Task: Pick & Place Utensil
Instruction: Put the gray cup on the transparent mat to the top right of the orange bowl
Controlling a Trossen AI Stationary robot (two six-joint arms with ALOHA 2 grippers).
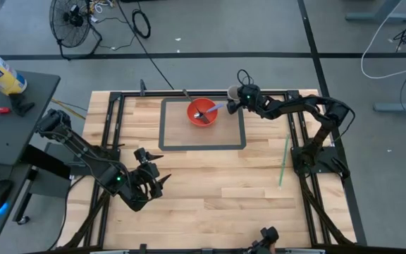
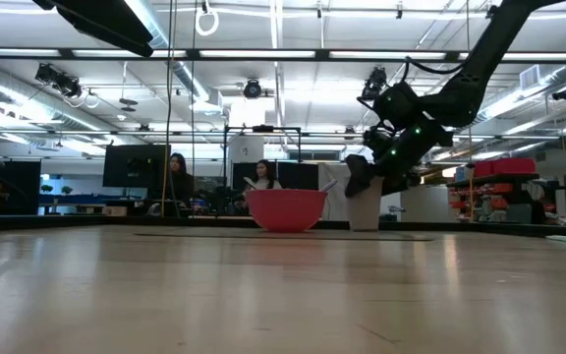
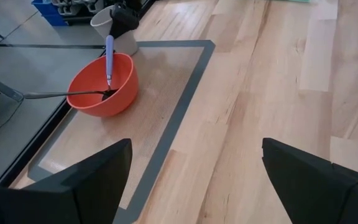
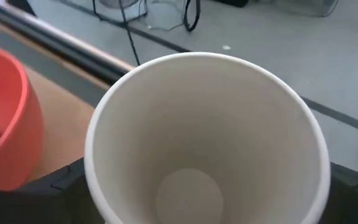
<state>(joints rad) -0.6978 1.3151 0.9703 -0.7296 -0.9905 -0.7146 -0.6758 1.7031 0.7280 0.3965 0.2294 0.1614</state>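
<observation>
A red bowl (image 1: pixel 202 113) sits on a grey-bordered mat (image 1: pixel 244 134) at the table's far middle. A blue-handled utensil (image 3: pixel 109 56) leans on the bowl's rim with its head inside. A dark metal utensil (image 3: pixel 61 95) also lies in the bowl, its handle sticking out over the rim. Just right of the bowl an empty white cup (image 4: pixel 204 143) stands upright on its base. My right gripper (image 1: pixel 234 104) is open, with one finger on either side of the cup's upper part. My left gripper (image 1: pixel 157 180) hangs open over the near left of the table, holding nothing. My right gripper comes at the cup from the table's right, slanting down, with its fingers (image 4: pixel 64 186) flanking the cup's wall below the rim (image 4: pixel 98 155). I cannot tell whether the fingers touch the wall. The cup stands upright with its base (image 2: pixel 365 224) on the table.
A thin green stick (image 1: pixel 283 162) lies on the wood near the right arm's base. A black frame (image 1: pixel 111 120) runs along the table's edges. Bare wood lies between the mat and the near edge.
</observation>
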